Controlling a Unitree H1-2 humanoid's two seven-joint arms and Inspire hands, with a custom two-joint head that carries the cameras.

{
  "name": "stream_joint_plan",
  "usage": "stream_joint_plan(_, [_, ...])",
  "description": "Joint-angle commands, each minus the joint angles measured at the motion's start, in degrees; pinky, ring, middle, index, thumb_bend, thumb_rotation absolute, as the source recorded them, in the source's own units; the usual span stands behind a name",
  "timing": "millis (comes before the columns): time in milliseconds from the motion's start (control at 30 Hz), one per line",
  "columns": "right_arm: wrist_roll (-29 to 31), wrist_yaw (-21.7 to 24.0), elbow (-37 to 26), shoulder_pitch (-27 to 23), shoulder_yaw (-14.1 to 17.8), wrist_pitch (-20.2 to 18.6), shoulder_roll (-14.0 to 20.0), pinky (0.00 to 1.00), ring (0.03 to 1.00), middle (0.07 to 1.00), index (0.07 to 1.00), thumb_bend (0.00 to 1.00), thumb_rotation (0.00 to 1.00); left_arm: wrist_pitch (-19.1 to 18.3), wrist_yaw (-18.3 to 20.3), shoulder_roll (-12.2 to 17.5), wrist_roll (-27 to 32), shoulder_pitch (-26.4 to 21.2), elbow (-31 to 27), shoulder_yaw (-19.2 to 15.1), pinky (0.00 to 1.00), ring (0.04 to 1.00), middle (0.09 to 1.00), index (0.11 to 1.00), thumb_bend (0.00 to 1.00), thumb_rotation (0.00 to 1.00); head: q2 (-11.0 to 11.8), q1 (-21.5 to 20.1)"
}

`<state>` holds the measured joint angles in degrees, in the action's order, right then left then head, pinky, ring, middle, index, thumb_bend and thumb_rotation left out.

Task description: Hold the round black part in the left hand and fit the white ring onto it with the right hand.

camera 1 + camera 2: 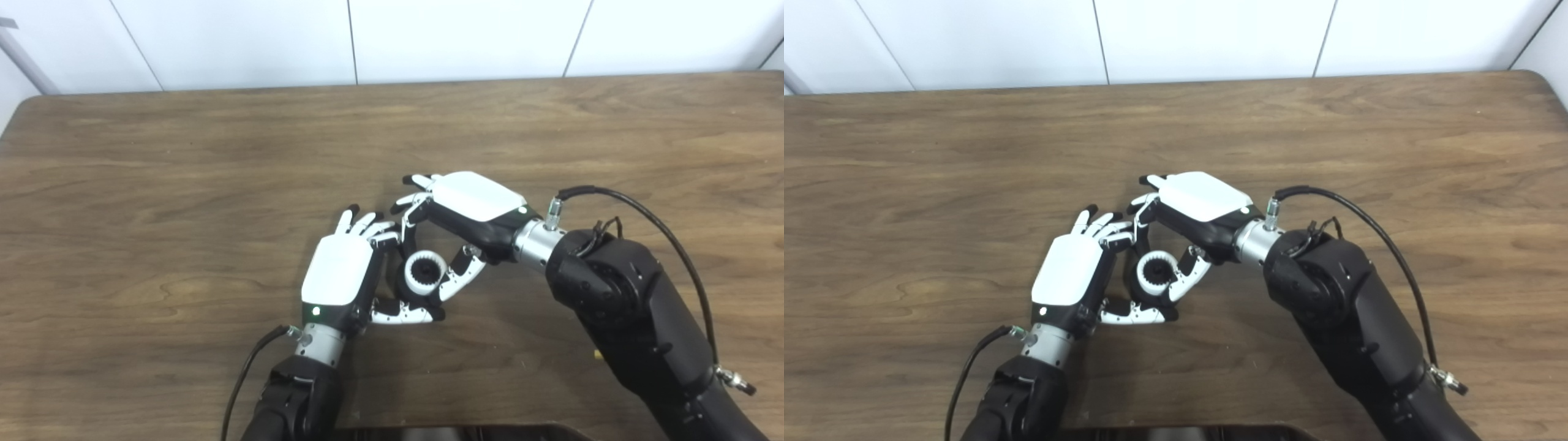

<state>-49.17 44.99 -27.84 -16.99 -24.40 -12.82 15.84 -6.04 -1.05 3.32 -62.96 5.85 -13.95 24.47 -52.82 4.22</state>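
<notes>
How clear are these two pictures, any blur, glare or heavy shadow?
Left eye view: evenly lit, slightly soft; the white ring shows its teeth; faint shadow under the right hand. Right eye view: the same, no glare on the table.

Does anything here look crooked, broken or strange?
Nothing stands out. The white ring sits level on the black part, between the left hand and right hand.

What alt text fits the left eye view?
Two robot hands meet mid-table around a white ring sitting on a round black part: the left hand cups the part while the right hand closes on the ring from above. The wooden table shows a dark object at the bottom edge.
</notes>
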Motion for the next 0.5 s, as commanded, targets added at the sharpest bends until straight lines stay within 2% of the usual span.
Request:
stream_joint_plan(0, [-0.17, -1.76, -0.64, -1.49, 0.67, 1.30, 0.13, 1.00, 0.999, 0.859, 0.487, 0.52, 0.14, 0.04, -0.57, -0.49, -0.62, -0.98, -2.25, -0.01, 1.00, 0.891, 0.794, 0.486, 0.52, 0.06, -0.08, 0.04])
stream_joint_plan(267, [-0.47, -0.69, -1.21, -1.97, 0.61, 0.64, 0.15, 1.00, 1.000, 0.892, 0.493, 0.52, 0.16, 0.05, -0.74, -0.55, -0.72, -1.07, -1.96, -0.01, 1.00, 0.892, 0.796, 0.485, 0.52, 0.06, -0.05, 0.03])
stream_joint_plan(300, [-0.50, -0.57, -1.33, -1.98, 0.64, 0.55, 0.17, 1.00, 1.000, 0.899, 0.569, 0.75, 0.24, 0.02, -0.71, -0.57, -0.70, -1.04, -1.96, -0.02, 1.00, 0.892, 0.795, 0.485, 0.52, 0.06, -0.05, 0.03])
stream_joint_plan(333, [-0.56, -0.45, -1.43, -1.98, 0.65, 0.46, 0.19, 1.00, 1.000, 0.907, 0.602, 0.84, 0.27, 0.04, -0.76, -0.56, -0.73, -1.03, -1.93, -0.01, 1.00, 0.892, 0.796, 0.485, 0.52, 0.06, -0.05, 0.03])
stream_joint_plan(400, [-0.78, -0.42, -1.53, -1.97, 0.63, 0.57, 0.29, 1.00, 1.000, 0.923, 0.641, 0.93, 0.29, -0.06, -0.61, -0.57, -0.79, -0.97, -2.00, 0.02, 1.00, 0.893, 0.797, 0.485, 0.52, 0.06, -0.05, 0.03])
stream_joint_plan(467, [-0.89, -0.54, -1.54, -1.97, 0.62, 0.78, 0.40, 1.00, 1.000, 0.931, 0.655, 0.96, 0.31, -0.12, -0.46, -0.59, -0.73, -0.93, -2.10, 0.04, 1.00, 0.895, 0.798, 0.485, 0.52, 0.06, -0.05, 0.03])
